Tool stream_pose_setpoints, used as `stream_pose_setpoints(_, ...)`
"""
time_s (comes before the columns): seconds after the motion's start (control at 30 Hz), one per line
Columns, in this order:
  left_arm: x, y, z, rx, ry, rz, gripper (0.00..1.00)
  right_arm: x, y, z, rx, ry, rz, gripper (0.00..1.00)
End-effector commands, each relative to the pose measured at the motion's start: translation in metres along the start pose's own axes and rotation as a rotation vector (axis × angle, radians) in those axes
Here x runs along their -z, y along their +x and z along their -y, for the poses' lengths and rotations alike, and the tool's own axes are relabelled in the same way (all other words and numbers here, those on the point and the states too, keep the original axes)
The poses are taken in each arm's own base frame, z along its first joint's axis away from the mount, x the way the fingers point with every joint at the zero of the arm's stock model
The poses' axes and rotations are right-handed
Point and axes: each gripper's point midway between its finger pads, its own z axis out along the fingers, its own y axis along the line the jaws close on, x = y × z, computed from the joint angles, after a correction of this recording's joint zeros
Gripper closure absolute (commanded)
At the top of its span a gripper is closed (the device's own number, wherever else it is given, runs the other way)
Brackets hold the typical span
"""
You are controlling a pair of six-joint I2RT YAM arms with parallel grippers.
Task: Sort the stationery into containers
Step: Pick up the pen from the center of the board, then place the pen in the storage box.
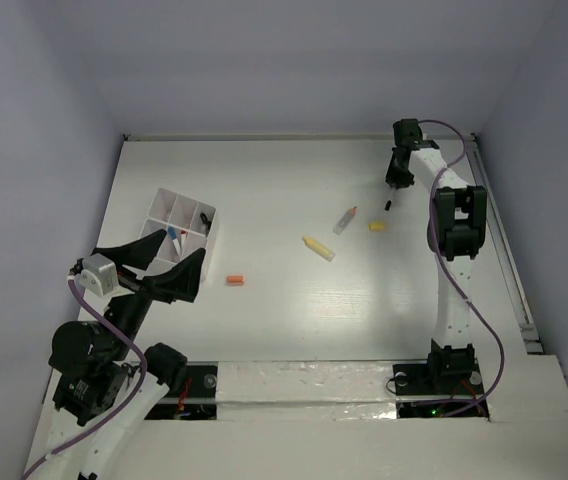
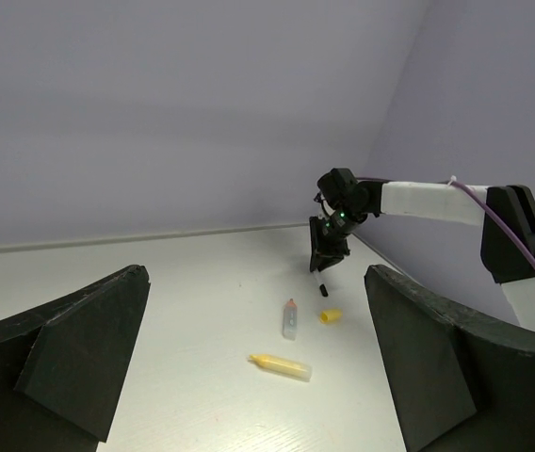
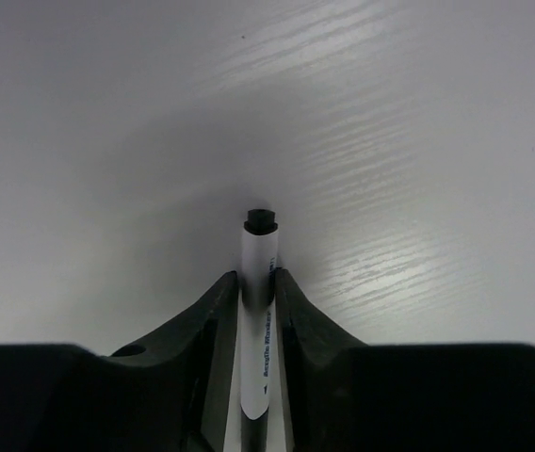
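At the table's far right my right gripper (image 1: pixel 396 183) points down and is shut on a thin white pen (image 3: pixel 258 259). The pen's black end (image 1: pixel 388 205) pokes out just over the table, and both fingers (image 3: pixel 218 306) press its barrel. A yellow marker (image 1: pixel 318 248), a clear tube with an orange tip (image 1: pixel 345 220) and a small yellow cap (image 1: pixel 376 225) lie mid-table. An orange bit (image 1: pixel 235 280) lies nearer the left arm. The white compartment box (image 1: pixel 186 196) at the left holds a few items. My left gripper (image 1: pixel 159 268) hovers open beside the box, holding nothing.
Light walls enclose the table on three sides, and a rail runs along the right edge (image 1: pixel 509 260). In the left wrist view the right arm (image 2: pixel 428 200) reaches across the far corner above the pen (image 2: pixel 321 285).
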Motion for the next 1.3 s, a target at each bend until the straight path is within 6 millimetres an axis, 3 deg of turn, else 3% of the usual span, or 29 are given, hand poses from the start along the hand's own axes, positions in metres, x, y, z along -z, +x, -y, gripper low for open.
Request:
stream_pose_setpoints(0.0, -0.002, -0.013, 0.004, -0.003, 0.015, 0.043, 0.01, -0.013, 0.019, -0.003, 0.041, -0.020, -0.071, 0.75)
stream_pose_setpoints(0.1, -0.002, -0.012, 0.003, -0.001, 0.011, 0.042, 0.01, -0.009, 0.012, -0.001, 0.044, -0.012, -0.040, 0.97)
stream_pose_setpoints(0.2, -0.003, -0.011, 0.003, -0.003, 0.010, 0.038, 0.01, -0.004, 0.004, 0.000, 0.048, -0.028, 0.031, 1.00)
stream_pose_setpoints(0.27, -0.004, -0.010, 0.003, -0.001, 0.009, 0.032, 0.01, 0.021, -0.028, -0.007, 0.041, -0.077, 0.149, 1.00)
stream_pose_setpoints(0.3, -0.005, -0.009, 0.003, -0.001, 0.008, 0.029, 0.01, 0.025, -0.025, -0.007, 0.046, -0.091, 0.161, 1.00)
stream_pose_setpoints(0.33, -0.006, -0.008, 0.002, -0.003, 0.007, 0.026, 0.01, 0.053, -0.045, -0.012, 0.045, -0.138, 0.232, 1.00)
stream_pose_setpoints(0.37, -0.007, -0.006, 0.002, -0.002, 0.008, 0.018, 0.01, 0.067, -0.063, -0.019, 0.034, -0.180, 0.311, 1.00)
stream_pose_setpoints(0.5, -0.011, -0.001, 0.002, -0.002, 0.009, -0.002, 0.01, 0.134, -0.081, -0.060, 0.074, -0.376, 0.462, 1.00)
stream_pose_setpoints(0.53, -0.012, 0.001, 0.002, -0.001, 0.009, -0.006, 0.01, 0.145, -0.068, -0.084, 0.130, -0.427, 0.467, 1.00)
stream_pose_setpoints(0.57, -0.013, 0.002, 0.002, -0.003, 0.007, -0.014, 0.01, 0.171, -0.075, -0.099, 0.148, -0.470, 0.534, 1.00)
stream_pose_setpoints(0.6, -0.014, 0.004, 0.001, -0.003, 0.005, -0.018, 0.01, 0.183, -0.068, -0.117, 0.179, -0.517, 0.550, 1.00)
stream_pose_setpoints(0.63, -0.015, 0.004, -0.001, -0.007, -0.007, -0.018, 0.01, 0.202, -0.050, -0.151, 0.230, -0.596, 0.558, 1.00)
stream_pose_setpoints(0.67, -0.016, 0.005, -0.002, -0.006, -0.008, -0.022, 0.01, 0.216, -0.044, -0.171, 0.245, -0.656, 0.593, 1.00)
stream_pose_setpoints(0.7, -0.017, 0.005, -0.005, -0.009, -0.023, -0.021, 0.01, 0.242, -0.025, -0.207, 0.263, -0.759, 0.619, 1.00)
stream_pose_setpoints(0.73, -0.017, 0.004, -0.007, -0.013, -0.037, -0.017, 0.01, 0.244, -0.025, -0.208, 0.241, -0.768, 0.613, 1.00)
stream_pose_setpoints(0.77, -0.018, 0.004, -0.007, -0.013, -0.036, -0.018, 0.01, 0.272, -0.006, -0.244, 0.258, -0.889, 0.644, 1.00)
stream_pose_setpoints(0.83, -0.019, 0.004, -0.012, -0.018, -0.055, -0.015, 0.01, 0.297, 0.018, -0.282, 0.232, -1.021, 0.639, 1.00)
stream_pose_setpoints(0.87, -0.020, 0.005, -0.014, -0.021, -0.064, -0.016, 0.01, 0.330, 0.035, -0.311, 0.231, -1.132, 0.678, 1.00)
stream_pose_setpoints(0.9, -0.021, 0.007, -0.014, -0.021, -0.065, -0.023, 0.01, 0.346, 0.042, -0.326, 0.224, -1.194, 0.689, 1.00)
stream_pose_setpoints(0.93, -0.021, 0.008, -0.016, -0.024, -0.075, -0.027, 0.01, 0.349, 0.060, -0.344, 0.216, -1.257, 0.653, 1.00)
stream_pose_setpoints(1.0, -0.023, 0.010, -0.020, -0.028, -0.088, -0.036, 0.01, 0.393, 0.082, -0.378, 0.206, -1.411, 0.679, 1.00)
stream_pose_setpoints(1.03, -0.024, 0.010, -0.020, -0.028, -0.089, -0.037, 0.01, 0.390, 0.099, -0.394, 0.209, -1.441, 0.652, 1.00)
stream_pose_setpoints(1.07, -0.024, 0.011, -0.022, -0.031, -0.096, -0.038, 0.01, 0.402, 0.107, -0.404, 0.205, -1.481, 0.672, 1.00)
stream_pose_setpoints(1.1, -0.024, 0.010, -0.023, -0.034, -0.103, -0.035, 0.01, 0.416, 0.128, -0.418, 0.221, -1.524, 0.664, 1.00)
stream_pose_setpoints(1.13, -0.024, 0.011, -0.023, -0.034, -0.102, -0.037, 0.01, 0.432, 0.130, -0.427, 0.226, -1.553, 0.695, 1.00)
stream_pose_setpoints(1.17, -0.024, 0.011, -0.025, -0.035, -0.111, -0.036, 0.01, 0.425, 0.143, -0.438, 0.243, -1.550, 0.688, 1.00)
stream_pose_setpoints(1.27, -0.026, 0.013, -0.024, -0.035, -0.104, -0.044, 0.01, 0.444, 0.159, -0.457, 0.266, -1.572, 0.729, 1.00)
